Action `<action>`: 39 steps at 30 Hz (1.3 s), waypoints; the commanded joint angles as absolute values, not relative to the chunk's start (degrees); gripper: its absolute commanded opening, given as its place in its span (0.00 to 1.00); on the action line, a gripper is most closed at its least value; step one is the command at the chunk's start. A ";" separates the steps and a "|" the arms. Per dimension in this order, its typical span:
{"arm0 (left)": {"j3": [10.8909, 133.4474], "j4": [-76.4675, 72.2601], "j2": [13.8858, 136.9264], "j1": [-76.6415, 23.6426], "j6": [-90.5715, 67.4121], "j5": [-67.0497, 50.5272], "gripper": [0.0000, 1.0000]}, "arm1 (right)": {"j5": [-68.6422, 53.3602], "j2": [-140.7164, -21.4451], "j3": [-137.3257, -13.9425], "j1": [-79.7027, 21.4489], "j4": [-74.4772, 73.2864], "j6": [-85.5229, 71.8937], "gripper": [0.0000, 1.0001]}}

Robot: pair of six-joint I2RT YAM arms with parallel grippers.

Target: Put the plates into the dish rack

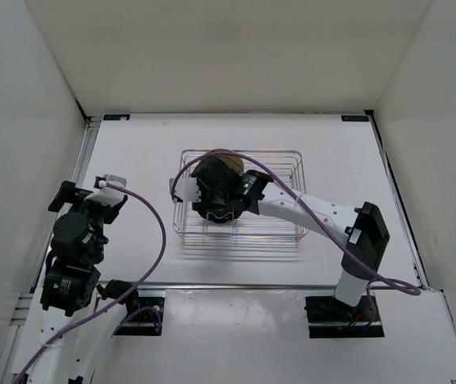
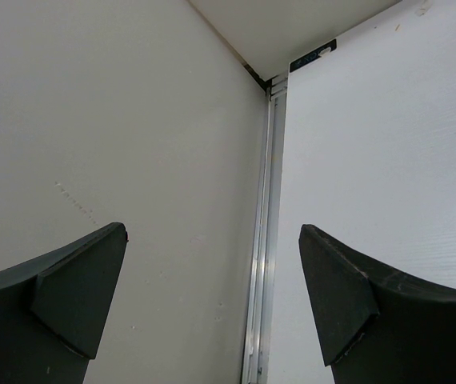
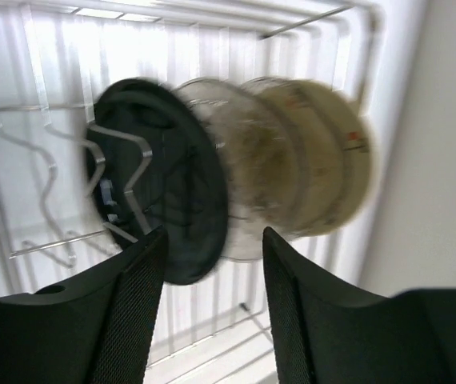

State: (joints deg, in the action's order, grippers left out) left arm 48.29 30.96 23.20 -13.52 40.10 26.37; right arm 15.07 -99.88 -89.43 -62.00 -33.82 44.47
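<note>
The chrome wire dish rack (image 1: 292,154) sits mid-table. In the right wrist view several plates stand on edge in the rack (image 3: 308,20), side by side: the glossy black plate (image 3: 172,176), a pale translucent plate (image 3: 248,172) and the tan plate (image 3: 328,160). The picture is blurred, so I cannot tell whether a second translucent plate stands between them. From above the tan plate (image 1: 228,161) and the black plate's edge show past the arm. My right gripper (image 1: 212,196) hangs over the rack, open and empty (image 3: 212,268), just short of the plates. My left gripper (image 1: 106,188) is open and empty (image 2: 212,280) at the left.
White enclosure walls (image 1: 20,120) stand close on the left, back and right. An aluminium rail (image 2: 262,240) runs along the table's left edge (image 1: 84,172), right in front of the left gripper. A purple cable (image 1: 160,232) loops from the left arm.
</note>
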 commanded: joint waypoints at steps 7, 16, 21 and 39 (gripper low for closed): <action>52.20 32.17 25.04 -12.13 37.18 24.35 1.00 | 29.24 -92.39 -95.45 -61.79 -22.88 60.71 0.64; 58.25 36.38 29.96 -12.13 31.39 18.82 1.00 | 33.40 -87.71 -103.69 -44.00 -21.34 52.43 0.94; 63.45 44.45 36.64 -12.13 25.59 11.09 1.00 | 26.38 -92.37 -116.53 -27.45 -38.39 34.56 1.00; 60.65 45.27 60.64 -7.92 13.27 -10.99 1.00 | 5.90 -82.97 -81.75 3.16 -34.11 -2.11 1.00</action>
